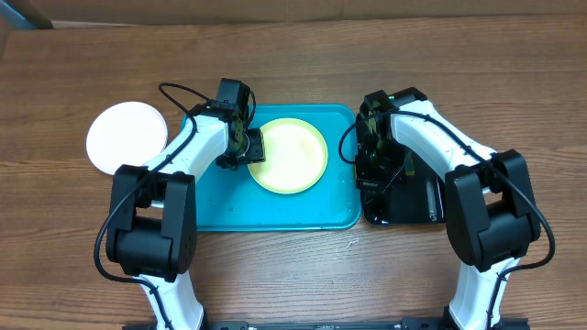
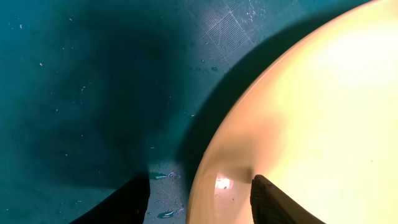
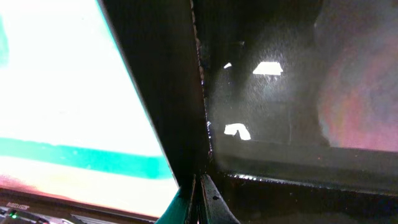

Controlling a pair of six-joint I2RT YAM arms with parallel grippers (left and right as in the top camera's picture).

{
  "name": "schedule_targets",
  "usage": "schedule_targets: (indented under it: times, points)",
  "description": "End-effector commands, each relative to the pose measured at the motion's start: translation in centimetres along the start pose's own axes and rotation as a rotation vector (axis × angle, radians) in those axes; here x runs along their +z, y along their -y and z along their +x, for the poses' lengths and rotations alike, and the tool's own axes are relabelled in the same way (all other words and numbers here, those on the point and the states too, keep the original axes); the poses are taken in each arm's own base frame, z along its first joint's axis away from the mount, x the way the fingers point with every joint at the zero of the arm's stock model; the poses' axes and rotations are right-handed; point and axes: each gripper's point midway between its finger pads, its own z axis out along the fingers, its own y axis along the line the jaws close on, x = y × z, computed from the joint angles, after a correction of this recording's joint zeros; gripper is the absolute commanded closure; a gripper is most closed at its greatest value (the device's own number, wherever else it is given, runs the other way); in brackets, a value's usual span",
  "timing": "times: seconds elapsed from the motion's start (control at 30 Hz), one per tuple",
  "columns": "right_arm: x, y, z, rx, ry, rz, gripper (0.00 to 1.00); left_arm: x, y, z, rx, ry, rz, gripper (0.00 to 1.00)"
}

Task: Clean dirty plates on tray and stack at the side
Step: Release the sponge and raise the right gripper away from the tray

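the pale yellow-green round shallow plate point(image 1: 293, 156) point(image 2: 311, 112) lies flat on the large turquoise-blue rectangular plastic tray point(image 1: 275, 215) point(image 2: 93, 93), in its upper middle part; a round white plate point(image 1: 127, 136) lies on the brown wooden table point(image 1: 293, 275), well apart to the left of the tray, and i cannot tell if it is one plate or a stack; the left gripper point(image 1: 253, 147) point(image 2: 200, 198) is low at the left edge of the yellow-green plate, fingers apart, one over the tray floor just outside the rim and the other over the inside of the plate, so the rim is between them but not clamped; the right gripper point(image 1: 371, 179) point(image 3: 202, 196) hangs over the small glossy black tray point(image 1: 404, 213) point(image 3: 261, 106) at the right, fingers pressed together and nothing visible between them; i judge the next step is to close on the rim and carry the plate to the side; no smear is visible to me, so the plate may be lifted before it is really clean; small drops shine on the tray near the fingers, so the rim is probably wet and the plate could slip out when it tilts; the bite is only at the edge, so the plate may swing down; if the outer finger does not go under the rim, closing may push the plate to the right instead of holding it; a careless placing could knock the white plate
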Motion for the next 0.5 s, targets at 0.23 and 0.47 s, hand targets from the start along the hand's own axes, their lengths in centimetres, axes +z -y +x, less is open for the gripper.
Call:
schedule_targets:
  times: [0.23,0.47]
  points:
    - [-2.0,0.8,-1.0,0.02,0.068,-0.041,0.96,1.0,-0.6,0.9,0.003,-0.034,-0.027,0.46]
    - [-6.3,3.2,-5.5,0.039,0.24,-0.094,0.83,1.0,-0.6,0.9,0.002,-0.032,-0.026,0.45]
